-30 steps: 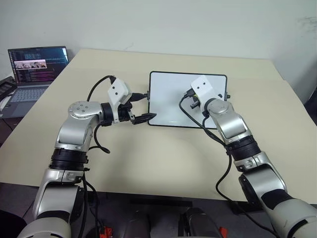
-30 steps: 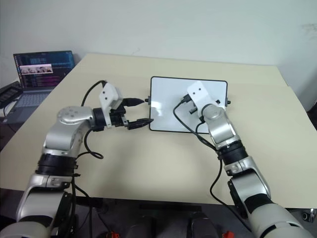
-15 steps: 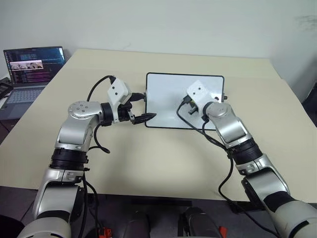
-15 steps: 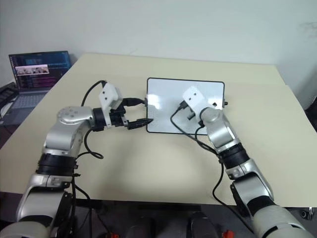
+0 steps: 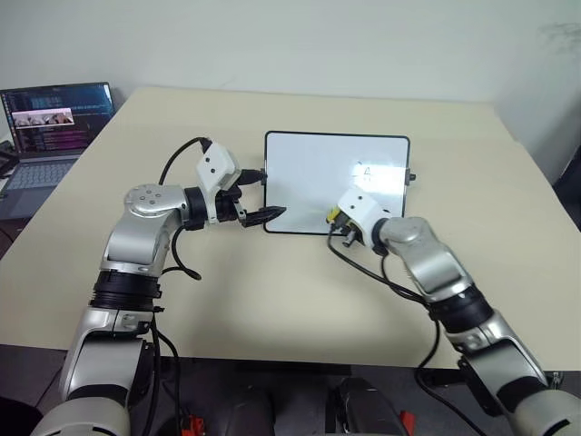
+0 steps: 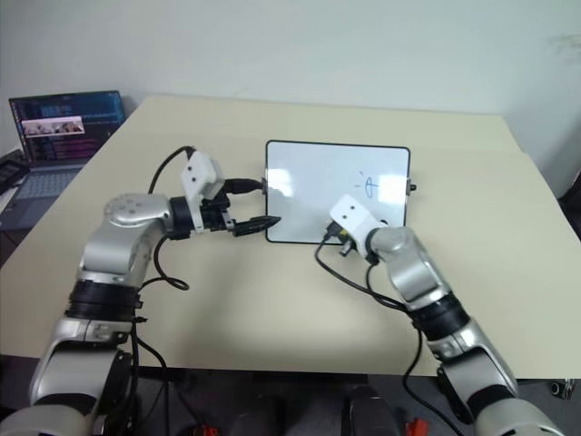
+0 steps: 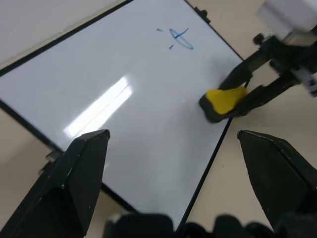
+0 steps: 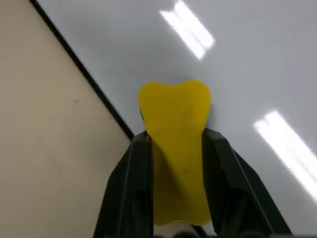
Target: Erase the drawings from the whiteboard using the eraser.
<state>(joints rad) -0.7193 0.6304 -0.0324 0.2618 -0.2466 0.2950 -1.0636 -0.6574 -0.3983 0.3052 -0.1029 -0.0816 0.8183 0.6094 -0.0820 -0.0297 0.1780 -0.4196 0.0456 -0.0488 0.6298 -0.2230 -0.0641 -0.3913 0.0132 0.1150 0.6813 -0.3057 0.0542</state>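
Gripping the eraser (image 8: 174, 148), your right hand (image 7: 237, 94) presses it on the board's (image 5: 309, 173) near edge, near the middle. Your left hand (image 5: 259, 195) stands open around the board's left edge. One blue drawing (image 7: 181, 38) sits near the far right corner.

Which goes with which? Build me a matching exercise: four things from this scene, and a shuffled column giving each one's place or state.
Things:
1. eraser
2. drawings
3. laptop
4. left end effector

Places or states:
A. open, at the whiteboard's left edge
B. far left table corner
C. clamped in the right end effector
D. blue marks, not yet wiped

Pairs: 1-C, 2-D, 3-B, 4-A
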